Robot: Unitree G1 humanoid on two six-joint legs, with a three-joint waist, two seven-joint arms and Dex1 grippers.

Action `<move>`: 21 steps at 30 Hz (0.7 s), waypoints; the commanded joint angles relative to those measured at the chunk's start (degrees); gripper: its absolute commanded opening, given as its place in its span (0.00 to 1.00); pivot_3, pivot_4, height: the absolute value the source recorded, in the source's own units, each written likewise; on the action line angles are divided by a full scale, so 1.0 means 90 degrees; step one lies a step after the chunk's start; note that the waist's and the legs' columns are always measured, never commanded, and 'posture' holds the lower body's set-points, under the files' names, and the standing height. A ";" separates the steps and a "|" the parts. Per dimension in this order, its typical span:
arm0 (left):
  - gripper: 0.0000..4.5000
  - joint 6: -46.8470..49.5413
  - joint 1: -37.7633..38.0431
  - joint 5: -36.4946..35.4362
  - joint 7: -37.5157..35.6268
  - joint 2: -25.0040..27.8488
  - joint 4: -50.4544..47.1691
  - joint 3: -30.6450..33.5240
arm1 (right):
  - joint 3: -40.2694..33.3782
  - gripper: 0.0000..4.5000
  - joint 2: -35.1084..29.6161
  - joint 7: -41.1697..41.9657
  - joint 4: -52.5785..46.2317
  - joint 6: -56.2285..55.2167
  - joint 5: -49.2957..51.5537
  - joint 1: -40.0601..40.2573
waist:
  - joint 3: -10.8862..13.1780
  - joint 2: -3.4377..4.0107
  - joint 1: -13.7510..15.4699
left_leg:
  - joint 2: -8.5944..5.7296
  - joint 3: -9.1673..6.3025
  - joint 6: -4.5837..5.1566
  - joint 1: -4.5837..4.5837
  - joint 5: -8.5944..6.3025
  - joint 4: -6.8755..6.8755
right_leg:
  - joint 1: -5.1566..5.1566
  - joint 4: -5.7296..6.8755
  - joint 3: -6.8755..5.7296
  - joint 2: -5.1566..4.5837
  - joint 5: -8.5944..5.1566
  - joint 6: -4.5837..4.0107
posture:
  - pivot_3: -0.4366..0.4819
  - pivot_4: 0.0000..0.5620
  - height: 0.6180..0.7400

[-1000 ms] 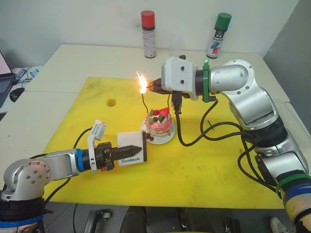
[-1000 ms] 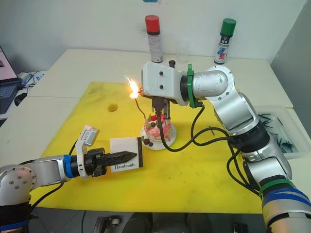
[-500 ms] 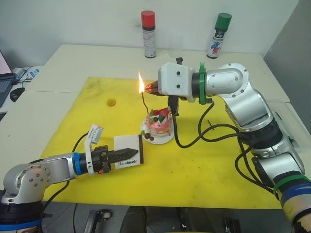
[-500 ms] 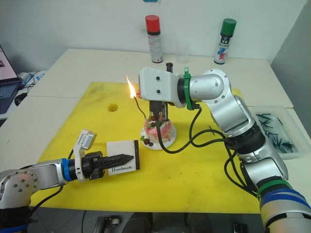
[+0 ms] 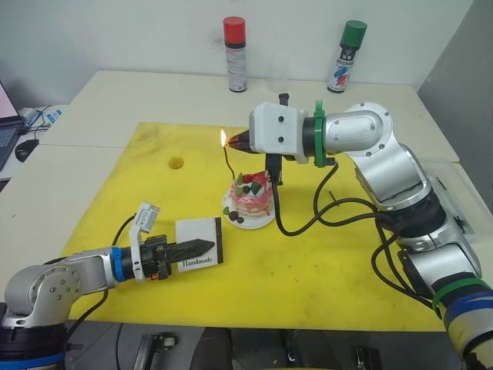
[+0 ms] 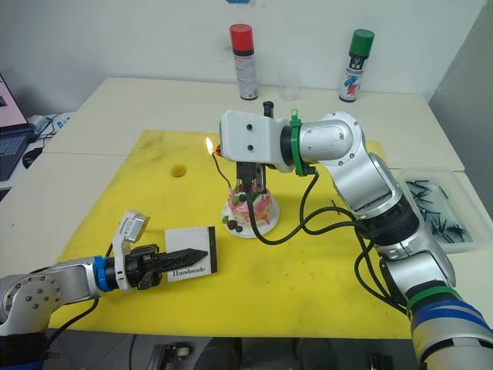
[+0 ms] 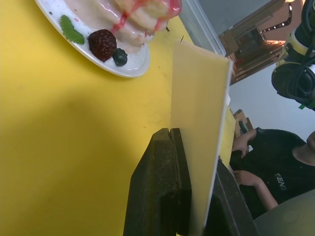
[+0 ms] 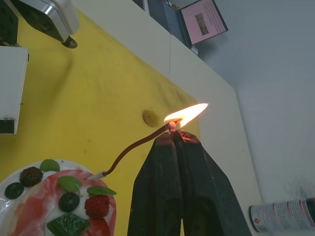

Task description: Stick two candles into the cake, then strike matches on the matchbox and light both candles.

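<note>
Down in the lower left of the head view, your left gripper [image 5: 202, 247] is pinching the matchbox [image 5: 199, 244], its black fingers [image 7: 167, 191] pressed flat against both faces, the white box standing on edge just above the yellow mat [image 5: 139, 193]. Moving toward centre frame, the cake [image 5: 253, 197] is sitting on its white plate [image 5: 231, 220], a little right of and above the box, close beside it. A reddish candle [image 8: 135, 146] is curving up out of the cake's top toward the upper left. At its tip, your right gripper [image 5: 235, 139] is closed tight with a flame [image 8: 186, 114] burning right at its fingertips, touching the candle end; you cannot make out the match itself between them. Far upper right, a green-capped spray can [image 5: 346, 56] is standing on the table.
</note>
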 commanded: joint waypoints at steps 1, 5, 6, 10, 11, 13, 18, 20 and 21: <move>0.00 -0.0113 0.0007 0.0067 -0.0167 0.0052 0.0009 0.0015 | -0.0125 0.01 0.0008 -0.0022 -0.0066 -0.0082 -0.0032 -0.0016 | 0.0000 0.0000 0.0000 | 0.0000 0.0000 0.0000 0.0000 0.0000 0.0000 | 0.0000 0.0000 0.0000 0.0000 0.0000 0.0000 | 0.48 0.27 0.94; 0.00 -0.0146 -0.0004 0.0146 -0.0259 0.0054 0.0072 0.0002 | -0.0128 0.01 0.0007 -0.0039 -0.0046 -0.0090 -0.0049 -0.0020 | 0.0000 0.0000 -0.0001 | 0.0000 0.0000 0.0000 0.0000 0.0000 0.0000 | 0.0000 0.0000 0.0000 0.0000 0.0000 0.0000 | 0.48 0.27 0.94; 0.00 -0.0157 -0.0004 0.0170 -0.0286 0.0054 0.0086 -0.0002 | -0.0127 0.01 0.0007 -0.0044 -0.0043 -0.0096 -0.0056 -0.0020 | 0.0000 0.0000 -0.0001 | 0.0000 0.0000 0.0000 0.0000 0.0000 0.0000 | 0.0000 0.0000 0.0000 0.0000 0.0000 0.0000 | 0.48 0.27 0.94; 0.00 -0.0166 -0.0010 0.0228 -0.0354 0.0045 0.0112 -0.0002 | -0.0131 0.01 0.0007 -0.0058 -0.0054 -0.0083 -0.0061 -0.0011 | 0.0000 0.0000 -0.0001 | 0.0000 0.0000 0.0000 0.0000 0.0000 0.0000 | 0.0000 0.0000 0.0000 0.0000 0.0000 0.0000 | 0.48 0.27 0.94; 0.00 -0.0160 -0.0013 0.0235 -0.0362 0.0040 0.0109 -0.0001 | -0.0133 0.01 0.0005 -0.0061 -0.0061 -0.0081 -0.0061 -0.0005 | 0.0000 0.0000 -0.0001 | 0.0000 0.0000 0.0000 0.0000 0.0000 0.0000 | 0.0000 0.0000 0.0000 0.0000 0.0000 0.0000 | 0.48 0.27 0.94; 0.00 -0.0133 -0.0022 0.0227 -0.0340 0.0019 0.0076 -0.0003 | -0.0136 0.01 0.0000 -0.0061 -0.0076 -0.0071 -0.0059 0.0004 | 0.0000 0.0000 -0.0001 | 0.0000 0.0000 0.0000 0.0000 0.0000 0.0000 | 0.0000 0.0000 0.0000 0.0000 0.0000 0.0000 | 0.48 0.27 0.94; 0.00 -0.0024 -0.0111 0.0147 -0.0212 -0.0028 -0.0009 -0.0012 | -0.0149 0.01 0.0007 -0.0078 -0.0073 -0.0078 -0.0063 -0.0004 | 0.0000 0.0000 -0.0001 | 0.0000 0.0000 0.0000 0.0000 0.0000 0.0000 | 0.0000 0.0000 0.0000 0.0000 0.0000 0.0000 | 0.48 0.27 0.94; 0.00 0.0006 -0.0147 0.0130 -0.0179 -0.0040 -0.0021 -0.0016 | -0.0155 0.01 0.0006 -0.0085 -0.0070 -0.0086 -0.0068 -0.0016 | 0.0000 0.0000 -0.0001 | 0.0000 0.0000 0.0000 0.0000 0.0000 0.0000 | 0.0000 0.0000 0.0000 0.0000 0.0000 0.0000 | 0.48 0.27 0.94; 0.00 0.0015 -0.0157 0.0128 -0.0171 -0.0044 -0.0021 -0.0017 | -0.0161 0.01 0.0004 -0.0087 -0.0068 -0.0086 -0.0068 -0.0024 | 0.0000 0.0000 -0.0001 | 0.0000 0.0000 0.0000 0.0000 0.0000 0.0000 | 0.0000 0.0000 0.0000 0.0000 0.0000 0.0000 | 0.48 0.27 0.94</move>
